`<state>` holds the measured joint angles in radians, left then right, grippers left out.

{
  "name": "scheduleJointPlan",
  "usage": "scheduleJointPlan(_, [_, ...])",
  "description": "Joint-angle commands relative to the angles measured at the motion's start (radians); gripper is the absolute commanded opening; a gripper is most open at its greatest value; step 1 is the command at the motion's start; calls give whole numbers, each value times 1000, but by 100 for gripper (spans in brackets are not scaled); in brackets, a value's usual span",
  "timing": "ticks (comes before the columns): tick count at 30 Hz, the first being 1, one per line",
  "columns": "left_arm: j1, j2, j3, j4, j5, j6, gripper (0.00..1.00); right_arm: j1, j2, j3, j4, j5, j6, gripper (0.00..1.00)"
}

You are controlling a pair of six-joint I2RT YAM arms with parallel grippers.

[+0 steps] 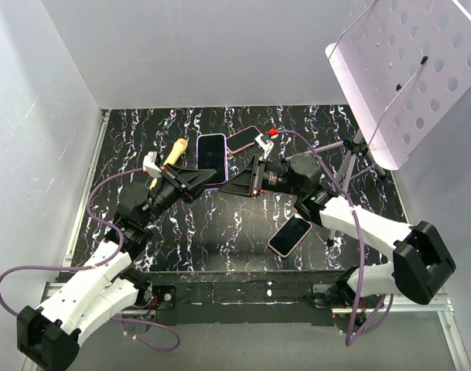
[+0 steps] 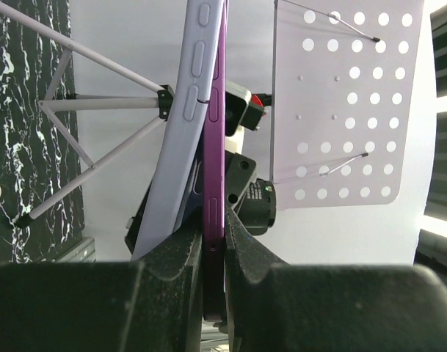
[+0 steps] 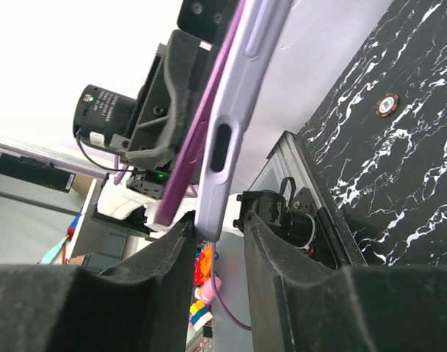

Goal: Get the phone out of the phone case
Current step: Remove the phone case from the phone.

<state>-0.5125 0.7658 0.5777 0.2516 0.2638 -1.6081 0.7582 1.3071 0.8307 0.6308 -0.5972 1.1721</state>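
- Phone (image 2: 214, 147), dark purple, was held roughly flat in the air between the two arms, above the middle of the bench (image 1: 220, 228).
- The left claw (image 2: 212, 242) was clenched on the phone's thin edge. The right claw (image 3: 214, 229) was still part open around the end of the pale purple phone case (image 3: 234, 110).
- The case stood away from the phone at one end, so the job looked about half done.
- What could go wrong: the left claw held only a thin edge. A hard tug could make the phone slip out and fall onto the bench.
- If the claws pulled straight apart, the lip of the case could catch on a corner of the phone and bend instead of letting go. A slow peel looked safer.
- Room to move: a second phone (image 1: 290, 235) lay on the bench just beside the right arm. A third phone (image 1: 243, 139) lay just behind the claws. A yellow handle (image 1: 175, 150) lay near the left claw.
- A white plate with holes (image 1: 405, 69) stood well apart, off to the right.
- Pulling up, away from those things, looked like the freest way.
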Motion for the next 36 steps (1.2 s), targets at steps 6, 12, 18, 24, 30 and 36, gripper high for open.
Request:
scheduleJointPlan(6, [-9,-25,7,109,60,-30,0,1,9,56,-25,92,-51,40])
scheduleJointPlan(12, [-9,-20,7,97,81,-38,0,1,43,90,-28,106,-66,32])
scheduleJointPlan(18, [-9,-29,1,61,94,-35,0,-52,63,201,-365,222,-274,1])
scheduleJointPlan(24, [-9,-66,-13,-34,97,22,0,-125,156,351,-888,491,-485,1])
scheduleJointPlan(30, [-9,-131,-44,-230,59,221,0,-129,100,245,-870,429,-514,1])
scheduleJointPlan(36, [-6,-102,-75,-360,31,445,0,-96,-23,111,-826,386,-502,1])
